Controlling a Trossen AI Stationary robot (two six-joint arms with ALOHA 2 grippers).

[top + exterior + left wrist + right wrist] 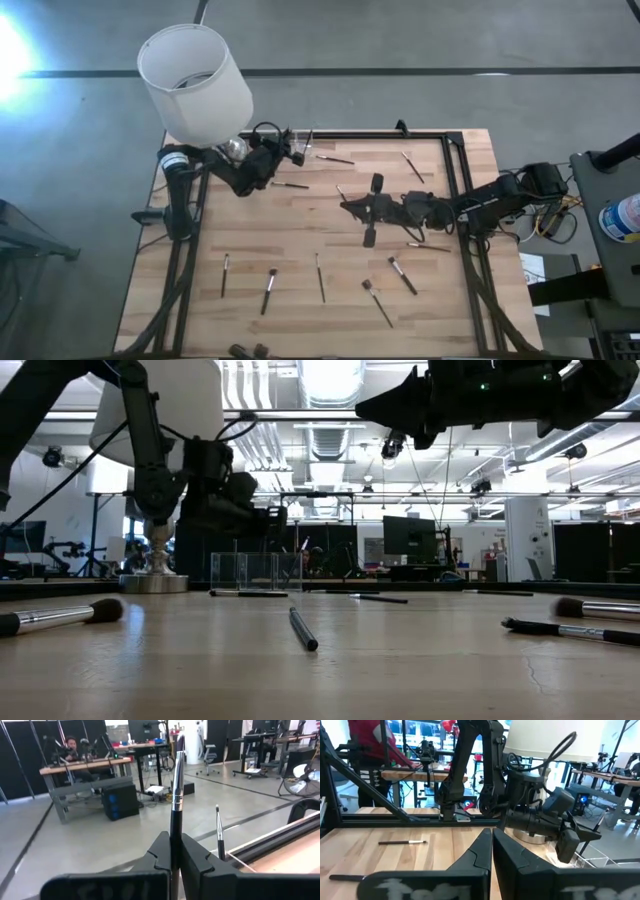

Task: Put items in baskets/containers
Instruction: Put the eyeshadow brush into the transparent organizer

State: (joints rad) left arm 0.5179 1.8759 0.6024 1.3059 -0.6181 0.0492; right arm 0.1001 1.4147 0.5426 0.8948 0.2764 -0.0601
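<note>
My left gripper (285,152) (175,857) is at the table's far left, below the white lamp, shut on a dark-handled makeup brush (176,795). Right beside it stands the clear holder (298,153) (255,572), with another thin brush (219,832) upright in it. My right gripper (347,207) (491,840) hovers over the table's middle, shut and with nothing between its fingers. Several more brushes lie flat on the wood, such as one (335,159) near the holder and one (402,274) toward the near edge. My left gripper pinches the brush between its two fingers on the dark handle (174,832), below the silver ferrule (177,800). The brush stands upright between the fingers, and its ferrule and tip stick out well past them. What its lower end rests on is hidden by the gripper.
The white lampshade (195,80) and its metal base (155,580) stand at the far left corner, close to my left arm. A black frame rail (380,135) runs along the table's far edge. Loose brushes (303,630) are scattered across the near half.
</note>
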